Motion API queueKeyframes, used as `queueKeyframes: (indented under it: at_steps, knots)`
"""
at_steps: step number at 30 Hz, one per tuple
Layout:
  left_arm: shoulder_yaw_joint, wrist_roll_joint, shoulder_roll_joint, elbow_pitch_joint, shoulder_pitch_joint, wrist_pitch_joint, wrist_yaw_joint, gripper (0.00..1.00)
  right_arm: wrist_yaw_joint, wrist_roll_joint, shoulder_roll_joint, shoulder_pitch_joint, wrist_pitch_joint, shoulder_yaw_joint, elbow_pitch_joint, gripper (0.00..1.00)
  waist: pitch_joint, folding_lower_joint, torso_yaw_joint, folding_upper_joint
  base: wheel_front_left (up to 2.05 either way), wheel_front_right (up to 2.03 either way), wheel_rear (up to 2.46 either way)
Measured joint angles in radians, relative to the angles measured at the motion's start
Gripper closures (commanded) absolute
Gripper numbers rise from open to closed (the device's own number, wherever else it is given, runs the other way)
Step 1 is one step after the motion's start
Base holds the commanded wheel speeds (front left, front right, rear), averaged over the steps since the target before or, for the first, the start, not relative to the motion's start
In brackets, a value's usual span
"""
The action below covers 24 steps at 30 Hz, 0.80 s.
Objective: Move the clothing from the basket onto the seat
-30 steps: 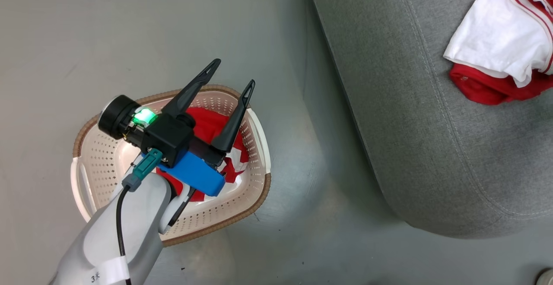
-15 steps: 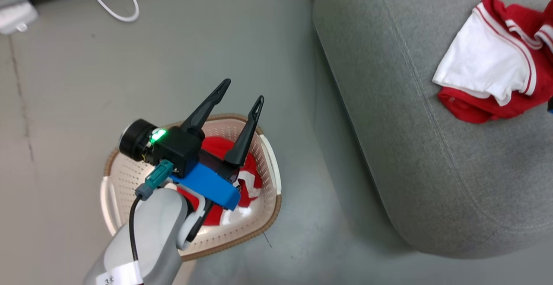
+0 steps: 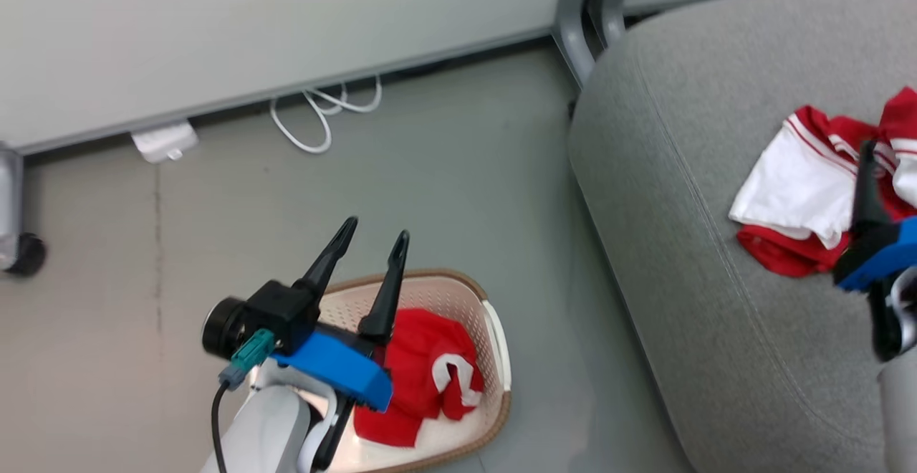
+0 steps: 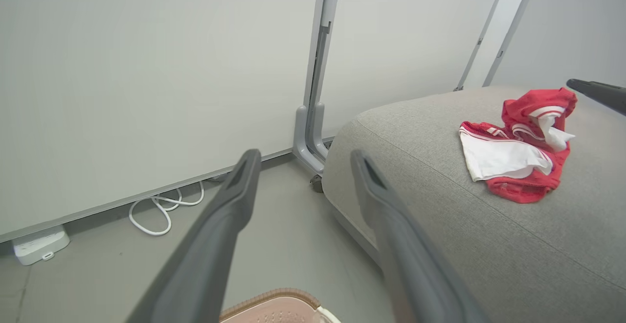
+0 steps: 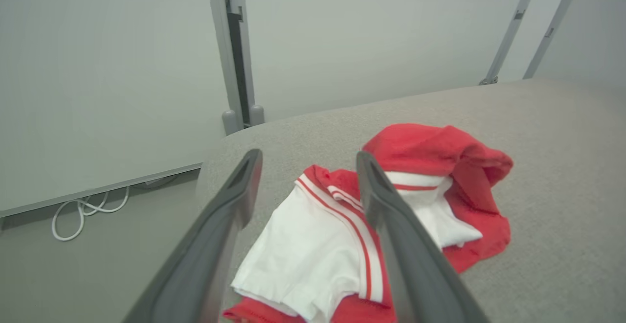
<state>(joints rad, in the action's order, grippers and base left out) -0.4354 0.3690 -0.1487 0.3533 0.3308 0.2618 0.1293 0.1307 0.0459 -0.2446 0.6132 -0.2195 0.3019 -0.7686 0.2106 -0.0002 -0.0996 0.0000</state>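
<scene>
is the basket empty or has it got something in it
Not empty: a red garment with white markings lies crumpled inside the basket, seen from the head camera.

Below me, the grey floor [image 3: 430,172] carried the basket [image 3: 496,330] and the seat [image 3: 680,244]; one red-and-white garment [image 3: 788,186] lay on the seat.

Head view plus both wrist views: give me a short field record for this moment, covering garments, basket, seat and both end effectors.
on seat: red-and-white garment, crumpled on the grey seat
in basket: second red garment, inside the basket on the floor
left end effector: open, empty, above the basket
right end effector: open, empty, at the garment on the seat, not gripping it
task status: one garment on the seat, one left to move
</scene>
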Motion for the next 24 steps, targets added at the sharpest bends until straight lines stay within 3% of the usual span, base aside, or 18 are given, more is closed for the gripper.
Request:
queueKeyframes:
  at_steps: [14,24]
  knots:
    - [0.166,-0.036,0.025,0.037,-0.109,0.0,0.0,0.0,0.0,-0.022,0.147,-0.399,0.14,-0.098,0.527,0.0,-0.142,-0.0001,0.137,0.0,0.0,0.0,0.0]
    - [0.23,-0.054,0.02,0.048,-0.162,0.0,0.0,0.0,0.0,-0.006,0.19,-0.573,0.184,-0.164,0.675,0.0,-0.198,0.0,0.181,0.0,0.0,0.0,0.0]
